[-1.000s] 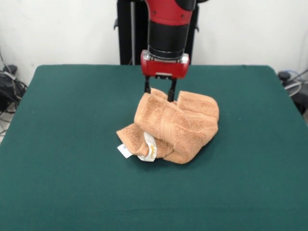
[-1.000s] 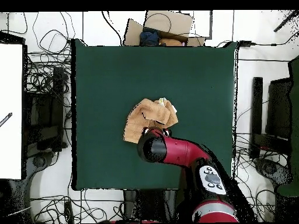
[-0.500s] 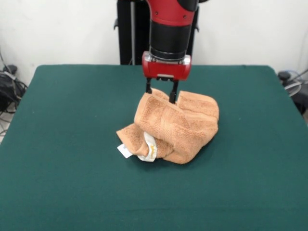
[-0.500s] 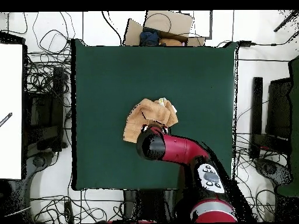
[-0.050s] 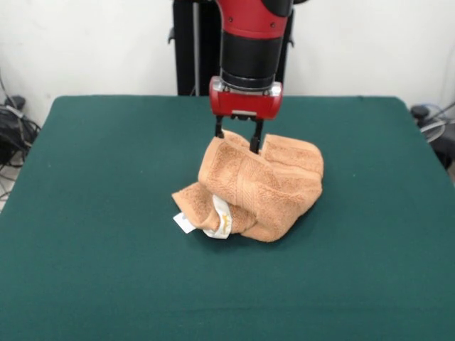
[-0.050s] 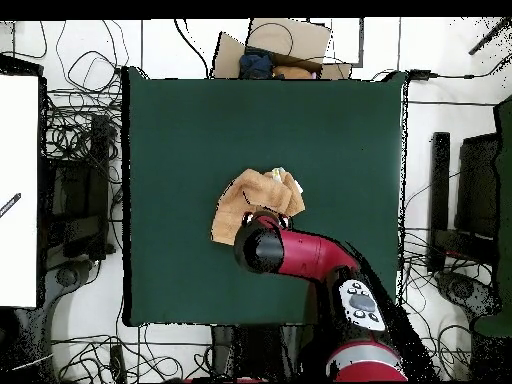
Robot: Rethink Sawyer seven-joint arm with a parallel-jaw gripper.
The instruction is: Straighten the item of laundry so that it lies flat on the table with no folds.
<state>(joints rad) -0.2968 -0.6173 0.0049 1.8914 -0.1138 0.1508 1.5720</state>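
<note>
towel [image 5: 259, 186] bunched | white tags [image 5: 213, 222] unreadable | gripper [image 5: 237, 138] spread at top fold

**Open felt all round one bunched towel**

The table [image 5: 85, 213] lay bare on every side of the towel [image 5: 256, 186], so a gripper could pass along any edge. The towel, heaped in thick folds near the middle, was the only obstacle on the felt. The gripper [image 5: 237, 138] stood at the heap's far upper edge, with the arm [image 6: 300, 255] filling the space above that side.
</note>
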